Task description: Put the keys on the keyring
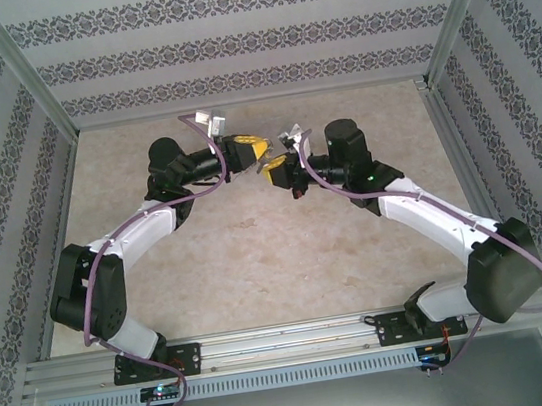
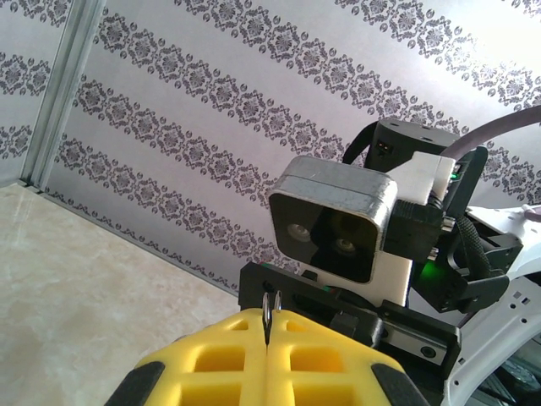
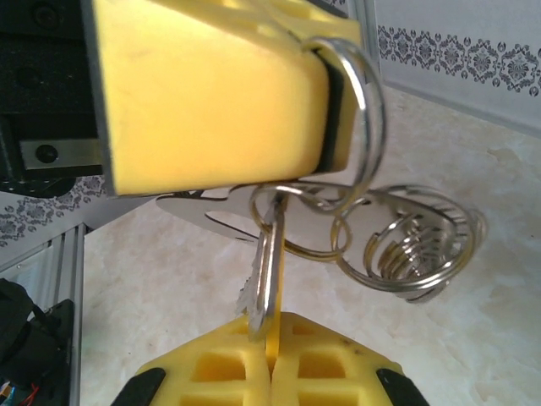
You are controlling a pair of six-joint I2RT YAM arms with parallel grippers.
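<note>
Steel keyring (image 3: 372, 110) in left gripper (image 2: 267, 334), key (image 3: 269, 271) in right gripper (image 3: 272, 355), walls (image 1: 229, 47) distant

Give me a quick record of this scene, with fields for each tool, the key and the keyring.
left tool: shut on the keyring, a silver ring pinched at its tips
right tool: shut on the key, held upright by its lower end
key top: among the ring loops; threaded or not, cannot tell
extra rings: hanging in a bunch off the keyring
table: marbled beige, beneath both tools
</note>
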